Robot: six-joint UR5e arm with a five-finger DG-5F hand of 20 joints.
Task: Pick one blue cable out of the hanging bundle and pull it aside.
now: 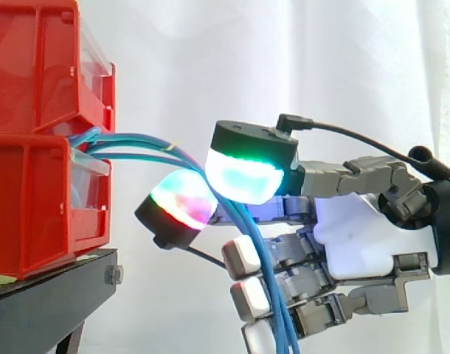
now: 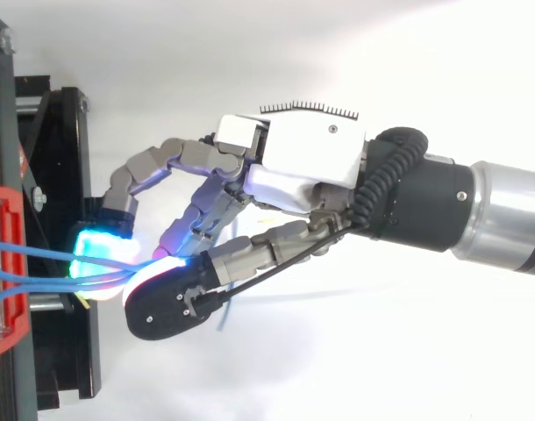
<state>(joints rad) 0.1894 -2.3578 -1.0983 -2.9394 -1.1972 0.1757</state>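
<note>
Hand pinching blue cables, lower ends cut off, red bins cropped

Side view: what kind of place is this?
Probably a robot lab test setup: red bins on a black stand, a white curtain behind, and the hand pinching blue cables.

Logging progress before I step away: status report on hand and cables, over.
Fingers of grey robot hand pinched on thin blue cables. Cables arc from stacked red plastic bins, hang through the fingers. None drawn aside yet. Nothing blocking.
</note>
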